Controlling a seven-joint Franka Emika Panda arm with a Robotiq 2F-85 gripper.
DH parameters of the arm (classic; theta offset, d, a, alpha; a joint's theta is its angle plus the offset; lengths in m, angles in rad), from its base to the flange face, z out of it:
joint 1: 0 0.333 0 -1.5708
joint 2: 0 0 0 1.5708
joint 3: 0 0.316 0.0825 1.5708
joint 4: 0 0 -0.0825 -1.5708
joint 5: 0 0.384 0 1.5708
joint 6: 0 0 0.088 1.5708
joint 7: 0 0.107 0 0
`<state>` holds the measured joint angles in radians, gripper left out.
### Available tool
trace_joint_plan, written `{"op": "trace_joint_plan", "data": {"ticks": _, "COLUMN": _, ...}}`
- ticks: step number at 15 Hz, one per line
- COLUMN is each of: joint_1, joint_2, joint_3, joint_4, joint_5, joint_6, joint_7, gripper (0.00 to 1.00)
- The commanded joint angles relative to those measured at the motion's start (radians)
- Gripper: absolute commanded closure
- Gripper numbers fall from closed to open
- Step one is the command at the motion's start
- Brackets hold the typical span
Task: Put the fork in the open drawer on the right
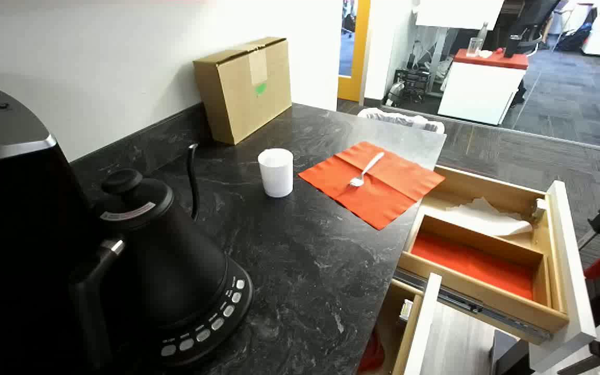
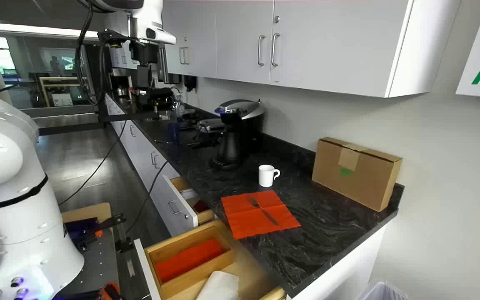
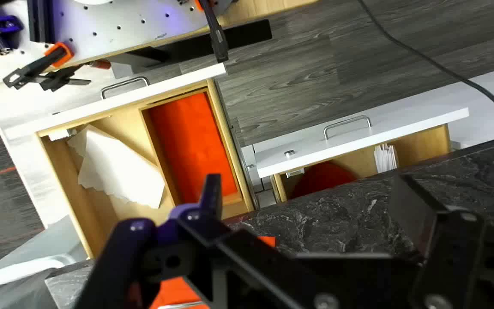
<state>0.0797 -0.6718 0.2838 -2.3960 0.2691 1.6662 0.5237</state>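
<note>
Arm (image 2: 11,175) aloft, wrist (image 2: 150,27) high, fingers (image 3: 414,214) downward and wide apart.

one gripper (image 3: 309,201), one fork (image 1: 367,169), one white mug (image 2: 266,175), one orange-red counter mat (image 2: 242,218), one cardboard box (image 2: 363,179), one black kettle (image 1: 175,260), two open drawers (image 1: 479,240).

Shiny metal fork (image 1: 370,167), matt cloth-like mat (image 1: 386,195), smooth wooden drawer (image 3: 135,131), matt kettle (image 1: 162,271)
</note>
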Motion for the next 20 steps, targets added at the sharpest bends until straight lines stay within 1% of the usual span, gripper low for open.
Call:
{"op": "trace_joint_plan", "data": {"ticks": 1, "joint_1": -0.002, "joint_2": 0.0, "joint_3": 0.001, "joint_4": 0.002, "joint_5": 0.0, "joint_6": -0.002, "joint_7": -0.001, "gripper": 0.0}}
{"op": "trace_joint_plan", "data": {"ticks": 12, "joint_1": -0.002, "joint_2": 0.0, "joint_3": 0.001, "joint_4": 0.002, "joint_5": 0.0, "joint_6": -0.003, "joint_7": -0.001, "gripper": 0.0}}
{"op": "trace_joint_plan", "data": {"ticks": 14, "joint_1": -0.006, "joint_2": 0.001, "joint_3": 0.004, "joint_4": 0.004, "joint_5": 0.007, "joint_6": -0.009, "joint_7": 0.019, "gripper": 0.0}}
{"op": "trace_joint_plan", "data": {"ticks": 18, "joint_1": -0.017, "joint_2": -0.008, "joint_3": 0.016, "joint_4": -0.004, "joint_5": -0.007, "joint_6": 0.017, "joint_7": 0.045, "gripper": 0.0}}
{"op": "trace_joint_plan", "data": {"ticks": 20, "joint_1": -0.026, "joint_2": -0.011, "joint_3": 0.023, "joint_4": -0.004, "joint_5": 0.005, "joint_6": 0.014, "joint_7": 0.096, "gripper": 0.0}}
